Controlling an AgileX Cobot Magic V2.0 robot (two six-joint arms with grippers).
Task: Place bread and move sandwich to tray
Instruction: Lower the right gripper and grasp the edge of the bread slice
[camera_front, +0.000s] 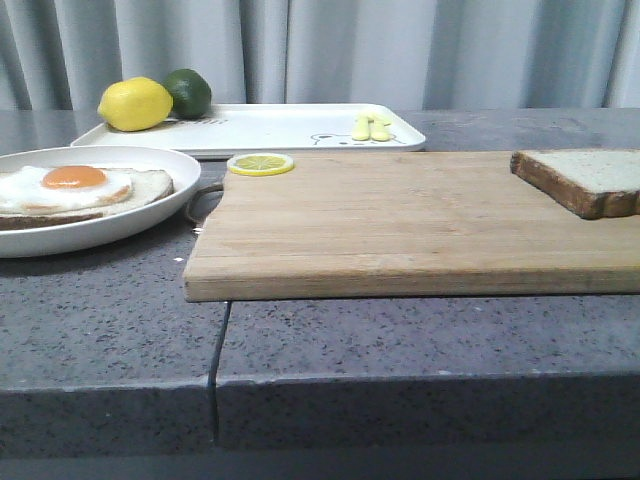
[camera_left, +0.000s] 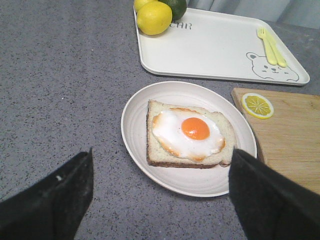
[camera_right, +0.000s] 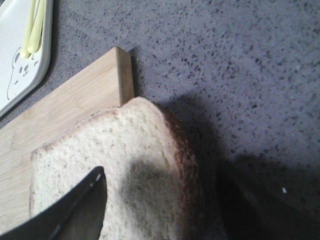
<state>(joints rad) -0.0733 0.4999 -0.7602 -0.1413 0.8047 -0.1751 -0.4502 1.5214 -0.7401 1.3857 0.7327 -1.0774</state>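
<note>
The bread (camera_front: 590, 180) lies on the right end of the wooden cutting board (camera_front: 400, 220). In the right wrist view my right gripper (camera_right: 160, 202) is open and low over the bread (camera_right: 140, 150). One finger is over its pale face and the other is beyond its brown crust. A flatter slice topped with fried egg (camera_front: 75, 185) lies on a round white plate (camera_front: 150, 225) at the left. No stacked sandwich shows. My left gripper (camera_left: 160, 195) is open and empty over the counter, just short of the plate (camera_left: 135, 145). The white tray (camera_front: 280, 125) sits at the back.
A lemon (camera_front: 135, 103) and a lime (camera_front: 188, 92) rest on the tray's left end, and yellow cutlery (camera_front: 371, 127) on its right end. A lemon slice (camera_front: 260, 163) lies on the board's back left corner. Neither arm shows in the front view. Curtains hang behind.
</note>
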